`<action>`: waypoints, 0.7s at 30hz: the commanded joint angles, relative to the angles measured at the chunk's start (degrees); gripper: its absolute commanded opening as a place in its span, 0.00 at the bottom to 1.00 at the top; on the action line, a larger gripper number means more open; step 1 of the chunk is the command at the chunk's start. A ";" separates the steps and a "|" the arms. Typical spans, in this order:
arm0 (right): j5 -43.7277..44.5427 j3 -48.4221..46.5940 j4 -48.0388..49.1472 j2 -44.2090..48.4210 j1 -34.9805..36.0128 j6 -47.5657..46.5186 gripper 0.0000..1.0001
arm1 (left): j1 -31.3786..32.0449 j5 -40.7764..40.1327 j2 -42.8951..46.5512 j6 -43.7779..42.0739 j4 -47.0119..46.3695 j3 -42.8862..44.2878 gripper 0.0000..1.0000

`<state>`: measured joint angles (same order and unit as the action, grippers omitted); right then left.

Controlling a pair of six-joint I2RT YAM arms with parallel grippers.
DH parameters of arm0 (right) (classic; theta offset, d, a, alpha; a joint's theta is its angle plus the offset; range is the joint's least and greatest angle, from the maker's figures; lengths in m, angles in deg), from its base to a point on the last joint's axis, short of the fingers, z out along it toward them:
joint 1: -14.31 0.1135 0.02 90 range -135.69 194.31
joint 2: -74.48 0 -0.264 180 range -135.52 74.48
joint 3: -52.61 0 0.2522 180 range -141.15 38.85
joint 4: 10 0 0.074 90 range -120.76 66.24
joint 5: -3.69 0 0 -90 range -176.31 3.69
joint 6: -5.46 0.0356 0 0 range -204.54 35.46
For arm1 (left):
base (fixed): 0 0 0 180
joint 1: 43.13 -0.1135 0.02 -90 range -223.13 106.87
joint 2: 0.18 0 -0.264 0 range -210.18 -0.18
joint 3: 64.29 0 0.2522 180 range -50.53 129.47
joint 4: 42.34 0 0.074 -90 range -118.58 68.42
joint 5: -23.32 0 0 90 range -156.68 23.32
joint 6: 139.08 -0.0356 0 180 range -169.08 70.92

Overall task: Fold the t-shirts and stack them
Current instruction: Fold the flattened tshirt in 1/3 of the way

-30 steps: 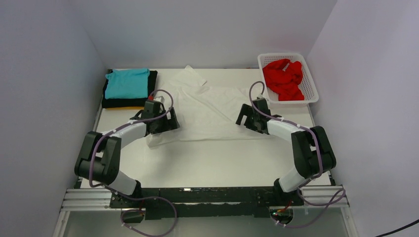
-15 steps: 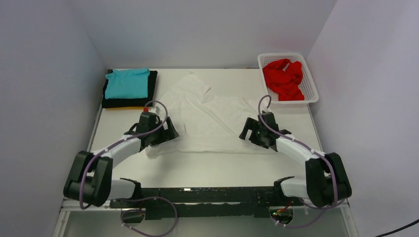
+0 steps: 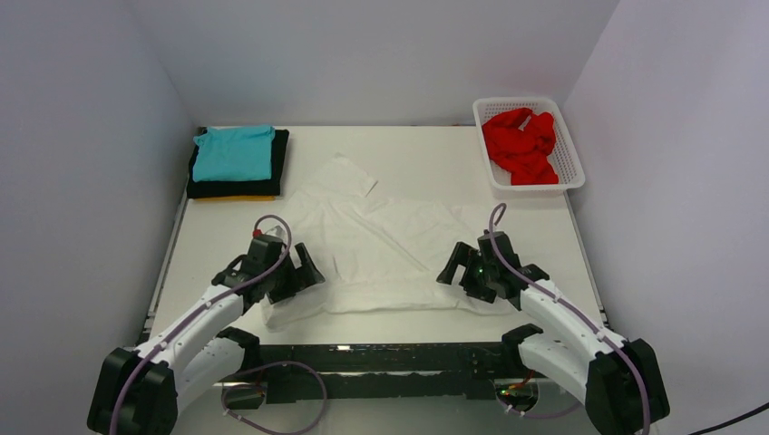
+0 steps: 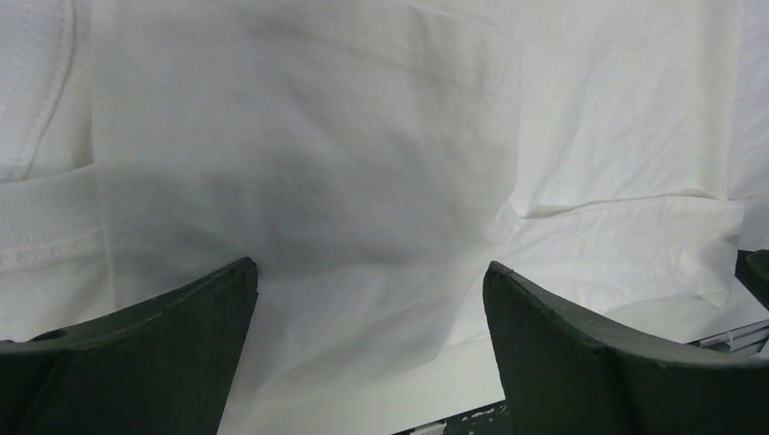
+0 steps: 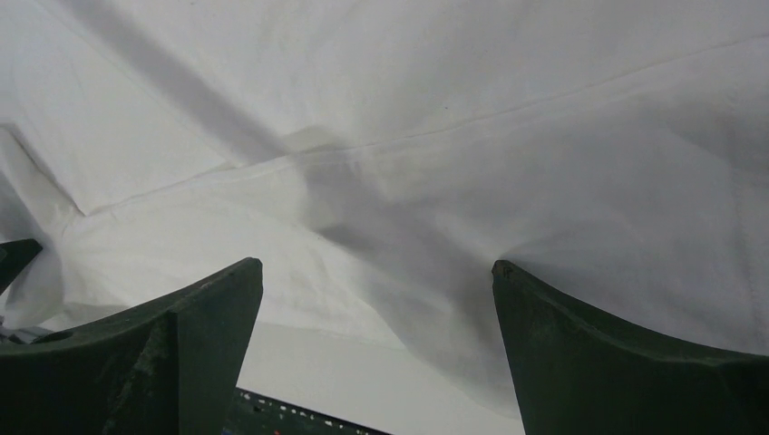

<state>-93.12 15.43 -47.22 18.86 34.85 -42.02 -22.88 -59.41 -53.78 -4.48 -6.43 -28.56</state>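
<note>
The large white t-shirt (image 3: 381,240) lies spread and wrinkled on the table, its lower hem near the front edge. My left gripper (image 3: 304,272) rests on its left part with the jaws wide apart, fabric between the fingers (image 4: 370,265). My right gripper (image 3: 453,270) rests on its right part, also open over the cloth (image 5: 376,265). The teal t-shirt (image 3: 234,152) lies folded on the black one (image 3: 277,186), with a yellow-orange edge (image 3: 222,198) showing underneath, at the back left. The red t-shirt (image 3: 520,145) is crumpled in the basket.
The white lattice basket (image 3: 573,168) stands at the back right. Grey walls close in the left, back and right sides. The black frame rail (image 3: 381,358) runs along the table's front edge, just below the shirt's hem.
Both arms have drawn back toward the front edge, and the white t-shirt has slid nearer with them. Its sleeve at the back has moved away from the far edge.
</note>
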 commanded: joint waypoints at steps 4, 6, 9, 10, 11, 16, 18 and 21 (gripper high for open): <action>-0.23 2.96 -15.32 7.78 1.61 5.62 1.00 | 1.28 -1.56 2.78 3.15 14.17 -2.08 0.99; 0.08 2.45 -14.91 9.16 1.56 5.42 1.00 | 1.41 -1.90 2.78 2.96 15.64 -1.58 1.00; 1.52 0.76 -15.39 9.71 1.64 4.10 1.00 | 2.09 -2.07 2.33 3.02 16.10 -1.08 0.99; 2.17 0.17 -15.84 9.85 1.58 3.46 1.00 | 2.11 -2.37 2.24 3.07 16.35 -0.85 0.99; 2.92 -0.47 -15.83 9.95 1.59 3.25 1.00 | 2.16 -2.75 2.33 2.79 16.21 -0.37 0.99; 6.30 -5.54 -10.97 10.61 1.49 3.28 1.00 | 2.33 -3.37 2.57 0.13 13.85 6.76 0.99; 12.79 -8.93 -10.28 10.52 1.50 2.58 1.00 | 2.34 -4.77 2.53 -1.67 12.60 10.40 0.99; 22.22 -13.33 -9.18 9.78 1.53 2.95 1.00 | 2.34 -7.08 0.34 -5.59 10.15 17.31 0.99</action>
<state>-84.36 9.16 -60.01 28.46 36.18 -38.89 -20.80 -62.89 -51.94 -4.77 6.77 -20.73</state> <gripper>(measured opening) 0.997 0.994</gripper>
